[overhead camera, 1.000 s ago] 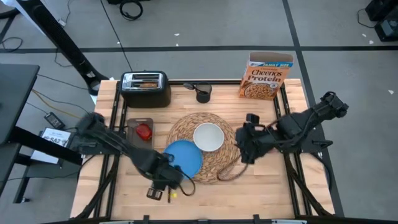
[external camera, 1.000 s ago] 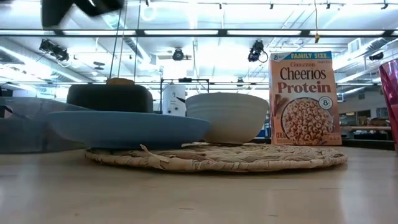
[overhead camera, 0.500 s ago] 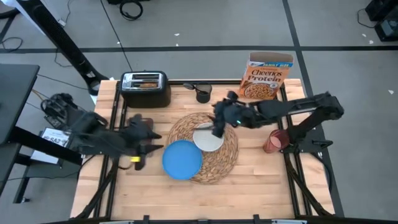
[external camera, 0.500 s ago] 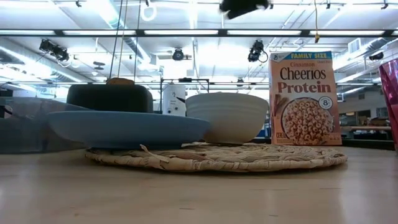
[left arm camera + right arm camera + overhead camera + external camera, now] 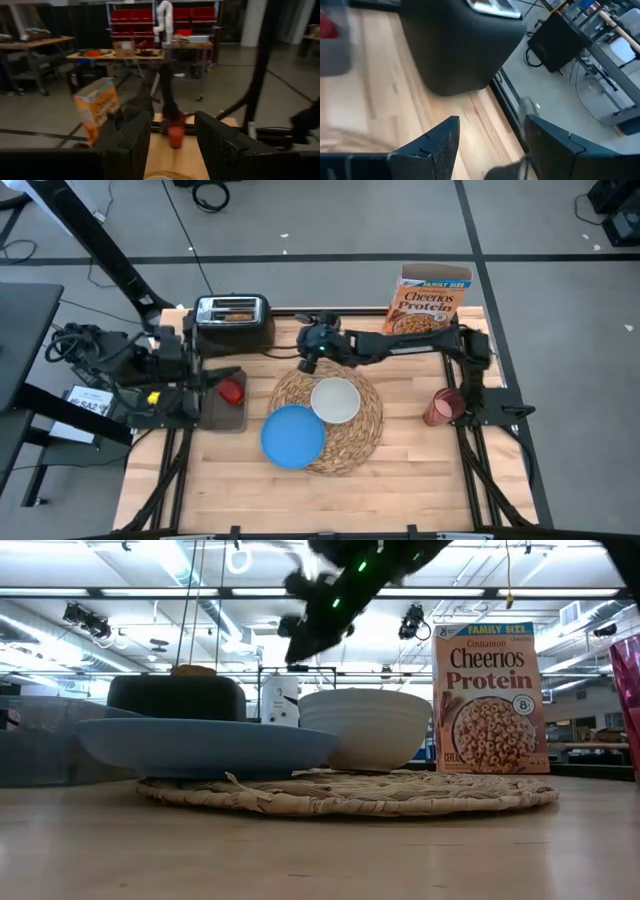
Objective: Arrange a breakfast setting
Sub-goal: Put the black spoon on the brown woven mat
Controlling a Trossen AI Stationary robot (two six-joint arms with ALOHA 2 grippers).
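The round straw placemat (image 5: pixel 352 438) lies mid-table. The white bowl (image 5: pixel 335 400) stands on it, and the blue plate (image 5: pixel 293 436) rests on its near-left edge. The red apple (image 5: pixel 232 392) sits on a dark tray. The toast slice (image 5: pixel 237 308) sticks up from the black toaster. The red cup (image 5: pixel 440 408) stands at the right. I cannot see the spoon. My right gripper (image 5: pixel 312 346) is open and empty above the table's far side, between toaster and placemat. My left gripper (image 5: pixel 172 145) is open and empty at the table's left edge (image 5: pixel 190 370).
The black toaster (image 5: pixel 233 322) stands at the far left and fills the upper middle of the right wrist view (image 5: pixel 460 45). A small black cup (image 5: pixel 326 331) is just beyond my right gripper. A cereal box (image 5: pixel 425 302) stands at the far right. The dark tray (image 5: pixel 222 412) lies left of the placemat.
My left gripper has drawn back from the near edge by the plate to the table's left edge. My right gripper has swung from right of the placemat, over the bowl, to the far side near the toaster. Plate, bowl and cup have stayed in place.
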